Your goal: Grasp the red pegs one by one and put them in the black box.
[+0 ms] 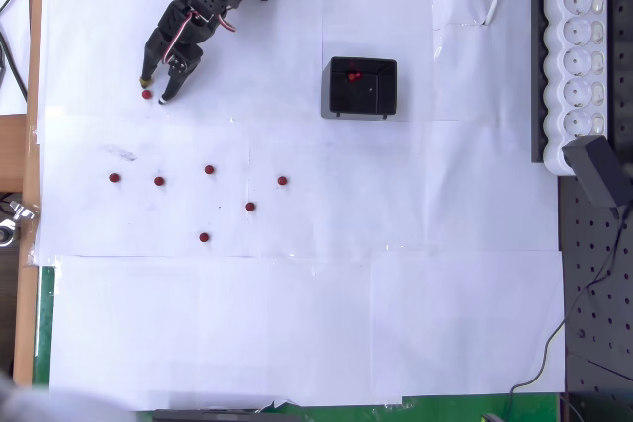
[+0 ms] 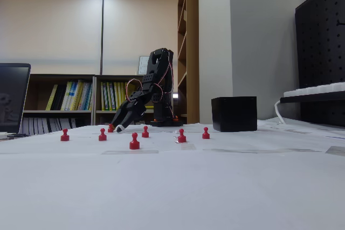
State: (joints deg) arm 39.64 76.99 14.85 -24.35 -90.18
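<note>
The arm is reaching down for a pick: the gripper (image 1: 153,89) is sitting low over the white paper-covered table (image 1: 396,323) with its fingers spread, straddling one red peg (image 1: 147,95) that is lying between the two tips, apparently not yet pinched. The next move, by my reading, is closing squarely on that tiny peg without knocking it aside, then lifting and carrying it to the black box (image 1: 360,87), which is standing well apart to the right in the overhead view and already holding red pieces. Six more red pegs (image 1: 209,170) are waiting scattered below the gripper.
</note>
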